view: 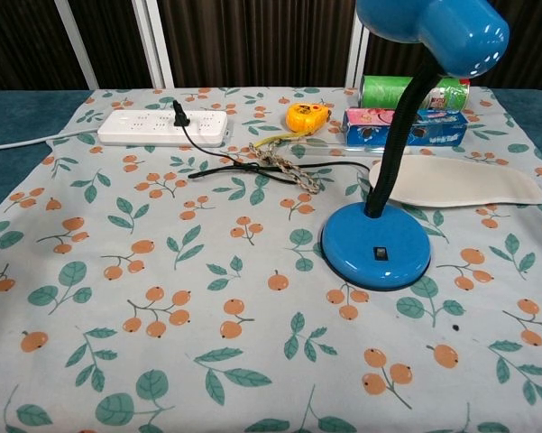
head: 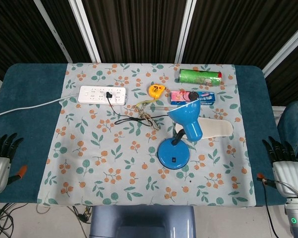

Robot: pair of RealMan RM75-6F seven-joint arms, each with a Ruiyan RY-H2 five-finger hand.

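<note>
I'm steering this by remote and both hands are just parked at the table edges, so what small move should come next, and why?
Probably bring the right hand in toward the blue lamp. It is the nearer hand, open and empty beside the table's right edge, and the lamp's base stands toward that side. The left hand is farther off, also empty.

Lab test bench: staged table with floral cloth, dark slatted wall panels, loose cables underneath.

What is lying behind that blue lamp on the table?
Behind the blue lamp lies a flat white insole. The lamp's neck hides part of its near end; the rest is plain to see.
</note>
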